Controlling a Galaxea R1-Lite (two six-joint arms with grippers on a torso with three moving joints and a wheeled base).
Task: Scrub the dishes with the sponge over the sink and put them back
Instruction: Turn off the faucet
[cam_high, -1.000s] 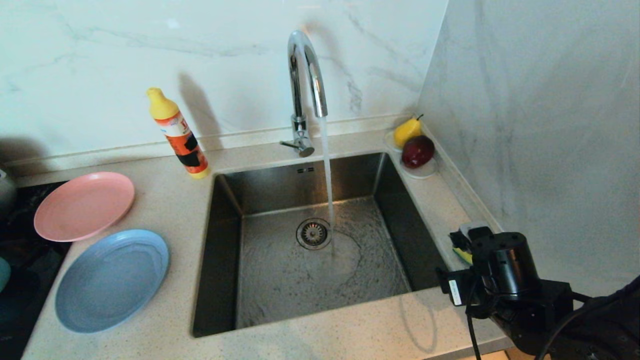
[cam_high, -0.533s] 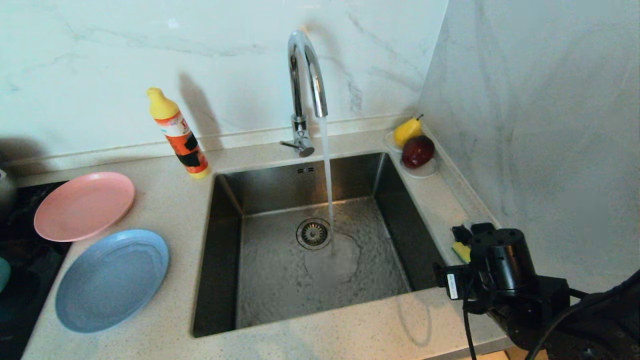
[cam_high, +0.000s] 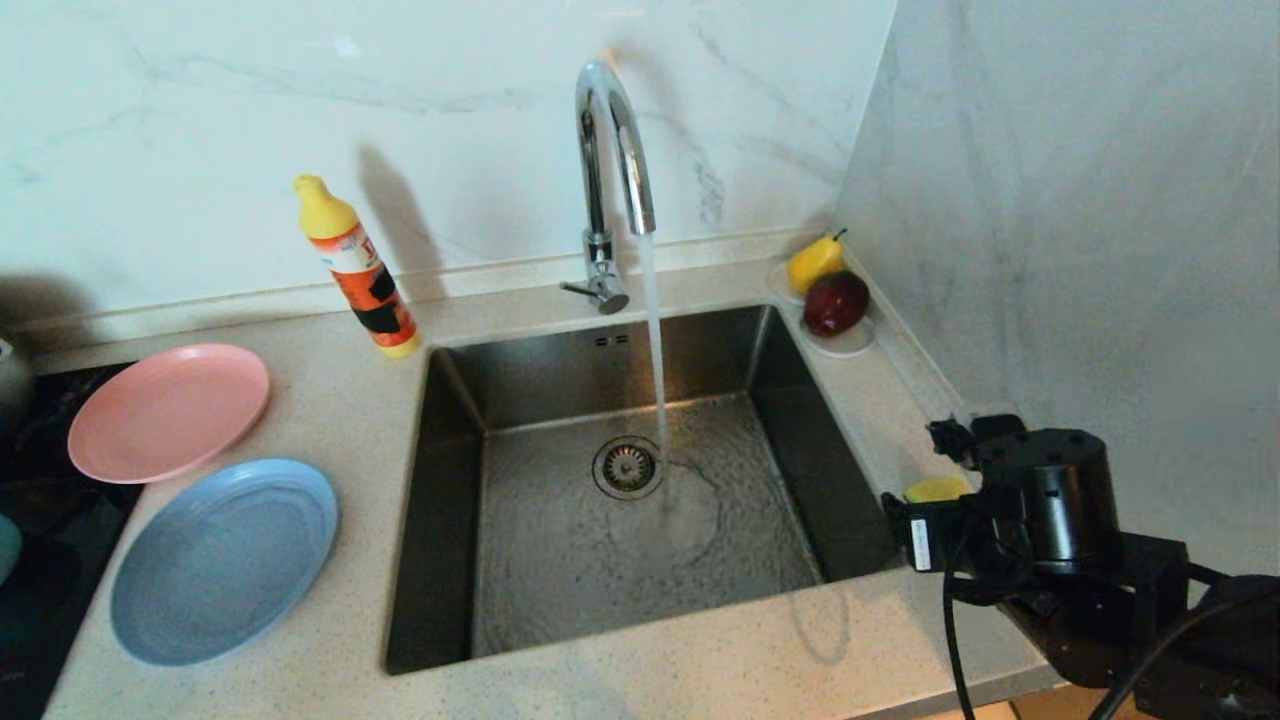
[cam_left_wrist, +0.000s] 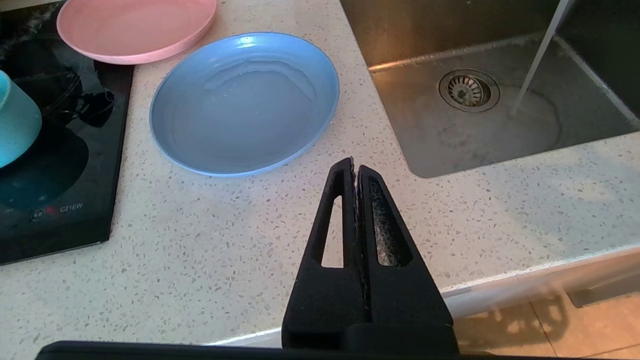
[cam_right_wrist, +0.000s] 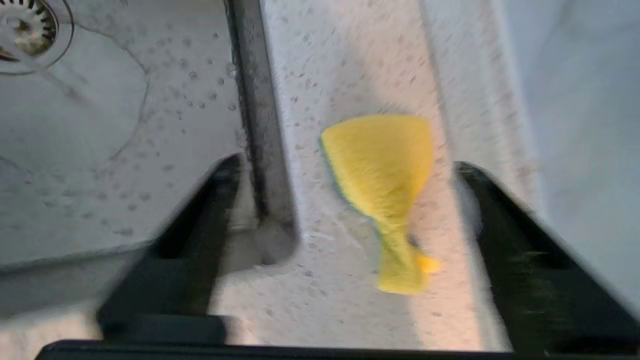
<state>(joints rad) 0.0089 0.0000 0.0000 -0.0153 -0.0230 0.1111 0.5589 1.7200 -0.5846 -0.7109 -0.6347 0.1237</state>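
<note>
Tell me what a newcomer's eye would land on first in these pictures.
Water pours from the tap into the dark sink at the centre. On the counter to the left lie the pink plate and blue plate. To the right of the sink, the right gripper hovers open over the yellow sponge.

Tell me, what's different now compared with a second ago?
The right gripper has risen a little in the head view, so more of the yellow sponge shows on the counter. Its jaws stay wide open, holding nothing. The plates, bottle, fruit and running tap are as before; the left gripper stays shut.
</note>
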